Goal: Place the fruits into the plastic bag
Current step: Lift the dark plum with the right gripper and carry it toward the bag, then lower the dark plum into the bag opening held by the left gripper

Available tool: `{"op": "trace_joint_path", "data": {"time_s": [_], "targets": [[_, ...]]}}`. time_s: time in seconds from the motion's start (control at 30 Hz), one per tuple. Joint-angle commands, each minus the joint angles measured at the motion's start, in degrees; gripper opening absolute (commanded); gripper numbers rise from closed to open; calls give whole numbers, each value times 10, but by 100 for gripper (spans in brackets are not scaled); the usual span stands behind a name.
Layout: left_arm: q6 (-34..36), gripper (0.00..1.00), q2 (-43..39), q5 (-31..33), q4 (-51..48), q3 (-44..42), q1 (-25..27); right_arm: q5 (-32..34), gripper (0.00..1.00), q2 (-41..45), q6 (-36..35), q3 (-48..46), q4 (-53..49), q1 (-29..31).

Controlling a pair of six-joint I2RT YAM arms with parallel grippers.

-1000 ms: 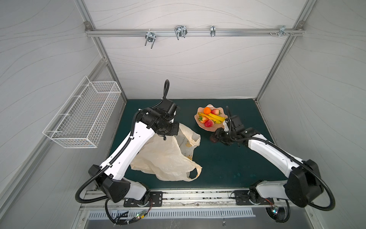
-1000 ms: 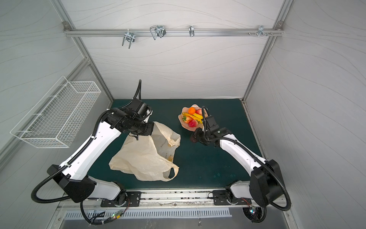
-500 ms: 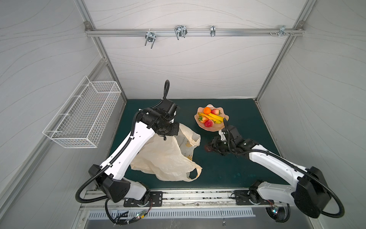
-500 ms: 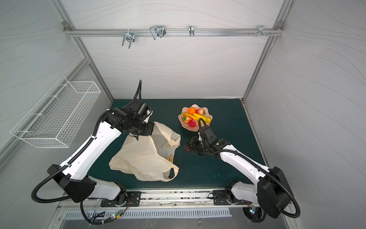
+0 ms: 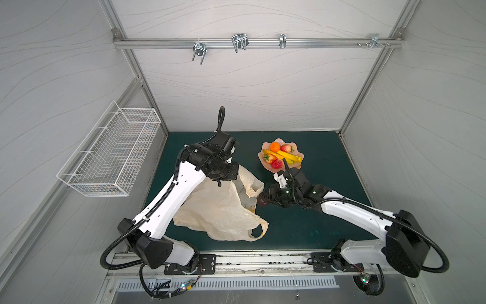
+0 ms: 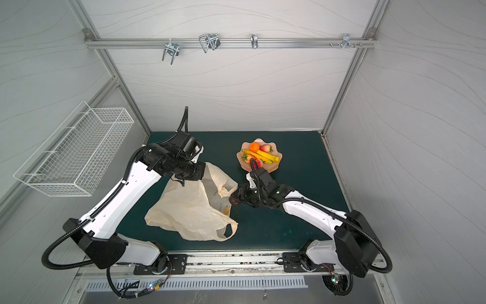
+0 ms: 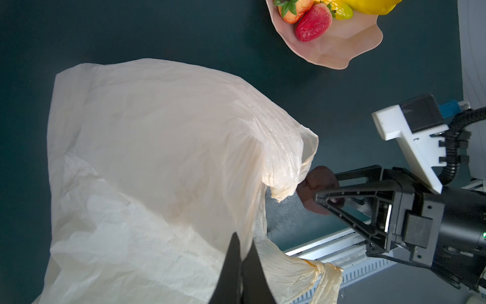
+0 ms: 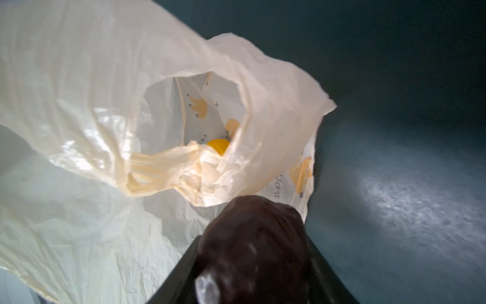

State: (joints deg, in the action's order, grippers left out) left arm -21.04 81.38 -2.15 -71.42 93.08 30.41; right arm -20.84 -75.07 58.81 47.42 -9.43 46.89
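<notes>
On the green mat [image 5: 328,163] the plastic bag [image 5: 218,208] lies crumpled mid-table, mouth turned toward the right arm. Left gripper [image 7: 243,254] is pressed together on the bag's top layer, pinching the film, so the upper rim is lifted. Right gripper [image 7: 326,185] pinches the dark brown ball [image 8: 252,247], jaws partly spread around it. The ball sits right at the bag's mouth edge; touching the rim or just short, cannot tell. Inside the bag a yellow round fruit [image 8: 219,146] shows through the opening.

Pink bowl [image 5: 297,165] sits just behind the right gripper, holding an orange [image 5: 275,146], bananas [image 5: 288,157] and strawberries [image 5: 277,163]. The bag's loose handle loop [image 5: 264,227] lies near the mat's front edge. There is open mat right of the bowl and beside the right arm. Wire basket [image 5: 110,155] hangs on the left wall, well apart.
</notes>
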Motion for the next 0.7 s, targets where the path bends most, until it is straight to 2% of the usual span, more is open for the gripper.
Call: {"op": "trace_joint_path", "data": {"time_s": [0.0,0.17,0.4,0.67], "targets": [[-4,0,4,-3,13,8,-3,-19,25,-9,-35,39,15,22],[-6,0,6,1,11,8,-3,-7,25,-8,-75,63,-11,44],[-5,0,9,3,9,19,-3,23,24,-24,-173,106,-79,94],[-9,0,12,1,11,21,-4,18,23,-59,-216,121,-79,105]]}}
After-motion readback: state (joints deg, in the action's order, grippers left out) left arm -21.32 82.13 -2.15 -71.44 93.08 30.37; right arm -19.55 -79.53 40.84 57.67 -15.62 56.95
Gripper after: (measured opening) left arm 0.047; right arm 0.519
